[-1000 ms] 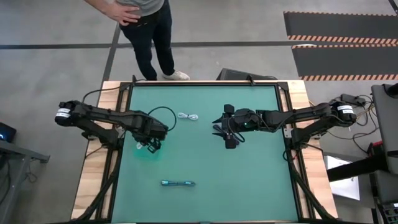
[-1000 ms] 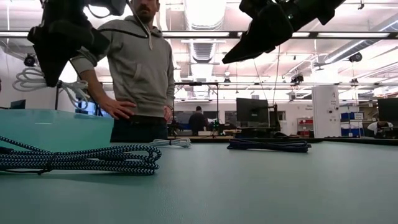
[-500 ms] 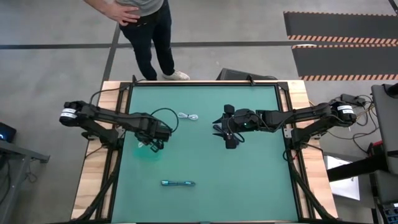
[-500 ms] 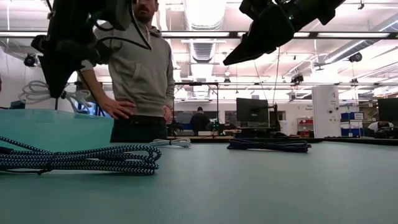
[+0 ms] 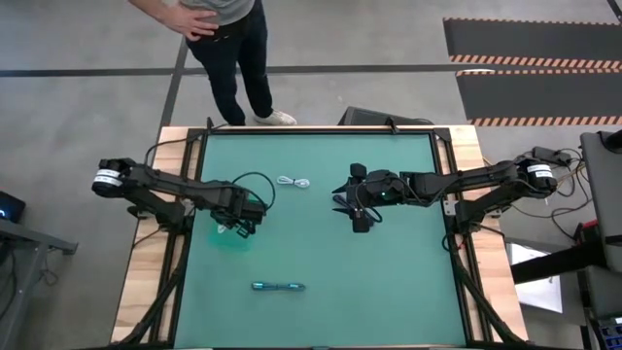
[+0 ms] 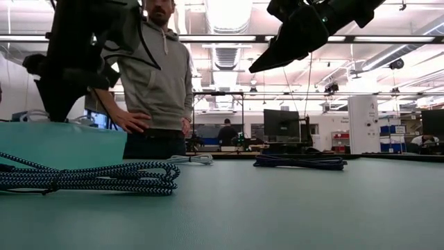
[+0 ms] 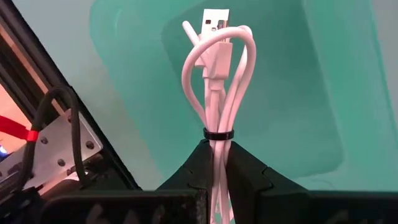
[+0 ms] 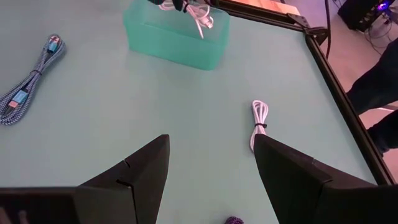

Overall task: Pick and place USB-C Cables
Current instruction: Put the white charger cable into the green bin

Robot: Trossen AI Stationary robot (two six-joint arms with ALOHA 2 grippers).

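Note:
My left gripper (image 5: 237, 220) hangs over the clear teal tub (image 5: 227, 235) and is shut on a white USB-C cable bundle (image 7: 217, 74). A second white bundle (image 5: 293, 183) lies flat toward the far side of the table. The teal-blue bundle (image 5: 278, 287) lies flat near the near edge. The black bundle (image 6: 298, 162) lies under my right gripper (image 5: 356, 210), which hovers open above it near the table's middle. From the right wrist view I see the tub (image 8: 177, 34) and the white bundle (image 8: 258, 124) ahead. My left gripper pinches the white bundle between its two fingers (image 7: 245, 171), just behind the black tie (image 7: 219, 134) at its middle. The fingers lie along the bundle. Its looped end and USB plug (image 7: 216, 15) stick out past the fingertips, lifted clear over the tub's opening.
A person stands just beyond the table's far edge (image 5: 228, 58). Black frame rails run along the table's left and right sides (image 5: 457, 243). Open green mat (image 5: 389, 282) lies between the teal-blue bundle and the right edge.
My left gripper has come down toward the tub, still shut on the white bundle. My right gripper has kept still and open.

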